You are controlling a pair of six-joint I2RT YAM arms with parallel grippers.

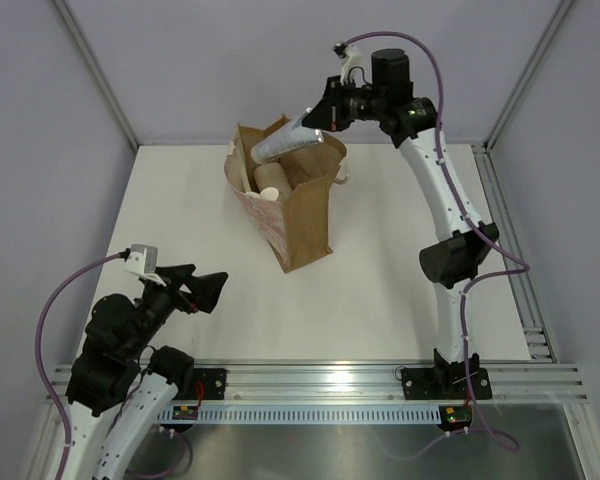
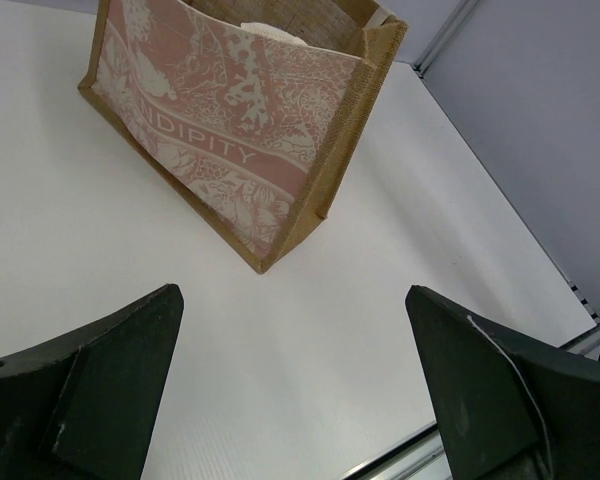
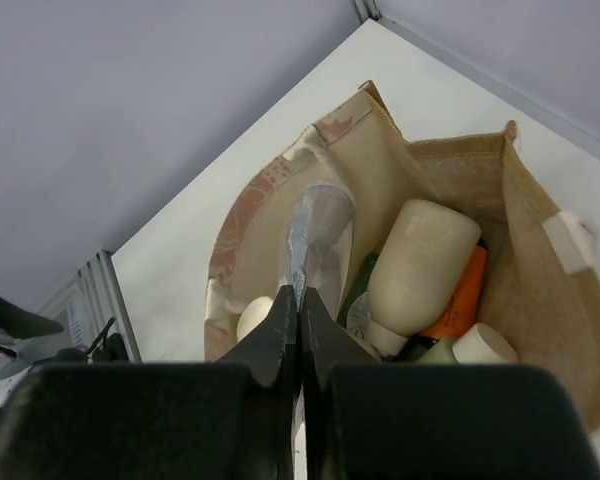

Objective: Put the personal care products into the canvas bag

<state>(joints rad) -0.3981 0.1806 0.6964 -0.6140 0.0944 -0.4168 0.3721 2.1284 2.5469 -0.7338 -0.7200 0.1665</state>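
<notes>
One by one through the views.

Top external: finds the right claw (image 1: 315, 118) high over the far end of the canvas bag (image 1: 298, 215), clamped on the tail of the thin clear bottle (image 1: 285, 140), slanting nose-down across the open mouth. Judges the tilt deliberate, aiming the bottle into the gap beside the cream cylinder (image 1: 268, 175) rather than onto it. Notes the bag upright on the tabletop (image 1: 400, 290), with open room on its near and right sides and well apart from the frame posts. Locates the left claw (image 1: 205, 288) low near its own base, well apart from the bag and out of the working path.

Left wrist: confirms the left claw spread wide and holding nothing, facing the bag's pink patterned side; sees only bare tabletop between the two.

Right wrist: shows the fingers pinched tight on the clear bottle's flat end, its far end reaching toward the patterned wall. Counts cream cylinder, orange bottle (image 3: 465, 290) and a green one (image 3: 358, 285) lying inside below. Rates free room as narrow: only the slot along that wall. Warns of the soft rim folding inward and of snagging the white handle tab (image 3: 568, 240) when backing out. Reckons the task near its end, release pending.
</notes>
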